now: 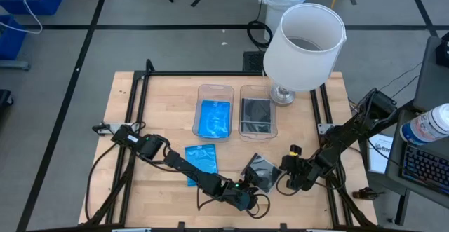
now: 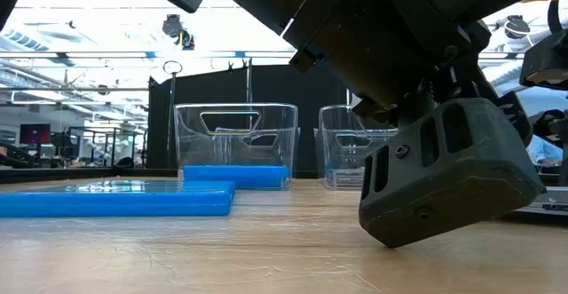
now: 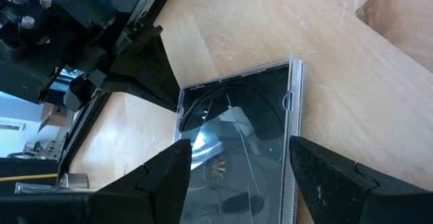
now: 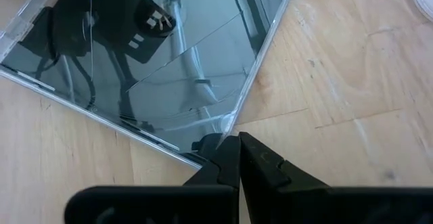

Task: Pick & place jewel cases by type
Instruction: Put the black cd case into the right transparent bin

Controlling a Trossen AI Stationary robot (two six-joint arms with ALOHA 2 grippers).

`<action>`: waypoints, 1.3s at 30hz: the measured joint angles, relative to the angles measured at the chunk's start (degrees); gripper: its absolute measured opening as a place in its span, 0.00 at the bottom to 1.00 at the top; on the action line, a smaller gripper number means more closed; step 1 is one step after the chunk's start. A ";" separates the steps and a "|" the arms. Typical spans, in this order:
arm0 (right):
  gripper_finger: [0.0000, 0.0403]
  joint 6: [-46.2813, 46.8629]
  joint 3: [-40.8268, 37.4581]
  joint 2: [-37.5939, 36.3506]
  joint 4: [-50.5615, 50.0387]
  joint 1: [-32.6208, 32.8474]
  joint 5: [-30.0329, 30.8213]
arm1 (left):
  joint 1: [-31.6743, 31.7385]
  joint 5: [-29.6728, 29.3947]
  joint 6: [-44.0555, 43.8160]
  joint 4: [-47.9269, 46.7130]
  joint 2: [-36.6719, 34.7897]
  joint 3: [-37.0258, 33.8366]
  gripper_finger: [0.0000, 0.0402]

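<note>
A clear/dark grey square jewel case (image 1: 261, 170) lies on the wooden table near its near edge, between the two grippers. My left gripper (image 3: 247, 183) is open, and its fingers stand on either side of this case (image 3: 237, 129). My right gripper (image 4: 238, 146) is shut, with its tips at one corner of the case. A bright blue jewel case (image 1: 201, 162) lies flat on the table to the left. Another blue case lies in the left clear bin (image 1: 214, 116), and a dark case lies in the right bin (image 1: 257, 116). My left gripper's fingers (image 3: 169, 176) straddle the clear case from its near side, but I cannot tell whether they touch it. My right gripper's shut fingertips (image 4: 223, 149) meet the case's corner (image 4: 226, 126), coming low from the table's right side. The case lies on the table.
A lamp with a wide white shade (image 1: 305, 46) stands at the far right of the table, its base beside the right bin. A black frame rail (image 1: 140, 106) runs along the table's sides. Bare wood lies along the table's left side.
</note>
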 joint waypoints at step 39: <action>0.00 2.93 5.44 -0.57 -13.37 -0.02 13.36 | -0.65 7.89 -12.02 -24.05 -5.84 -0.17 0.62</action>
